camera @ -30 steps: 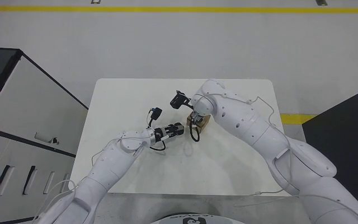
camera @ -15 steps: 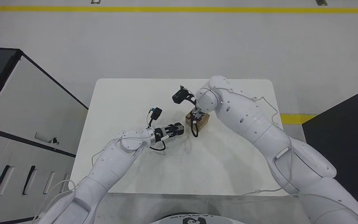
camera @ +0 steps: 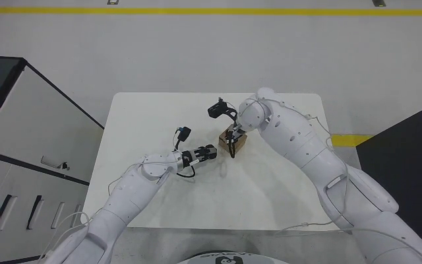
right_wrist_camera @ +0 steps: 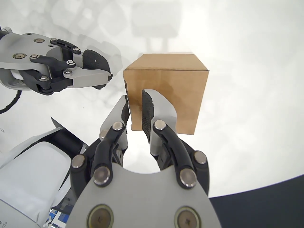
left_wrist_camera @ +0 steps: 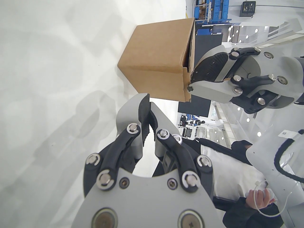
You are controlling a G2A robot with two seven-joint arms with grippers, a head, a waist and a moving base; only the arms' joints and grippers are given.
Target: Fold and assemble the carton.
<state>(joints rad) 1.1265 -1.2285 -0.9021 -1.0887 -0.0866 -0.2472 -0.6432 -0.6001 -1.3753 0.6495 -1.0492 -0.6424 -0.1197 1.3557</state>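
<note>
Standing by the white table point(camera: 151, 125), I saw the small brown carton point(camera: 240, 140) resting on the tabletop, a little right of the middle and well in from every edge. And there was the right gripper point(right_wrist_camera: 135, 97), down on it from above! Its two fingers point(right_wrist_camera: 148, 110) were parted around the cardboard at one upper corner. One dark pad sat against an outer face and the other on the far side of that wall, with the board not yet pinched between them. The carton looked squared up into a box, its side faces flat, its folds sharp and its base on the table. From the left wrist view a thin seam showed along the top edge, where one panel stood just proud of the next. Whether the top was fully closed I could not tell. Over on the other side, the left gripper point(camera: 215, 151) hung low by the tabletop, just beside the carton but not touching it. It pointed at the very corner the right one was at. Its fingers point(left_wrist_camera: 142, 110) were pressed together with nothing between them. The two grippers' tips were near each other but apart.
</note>
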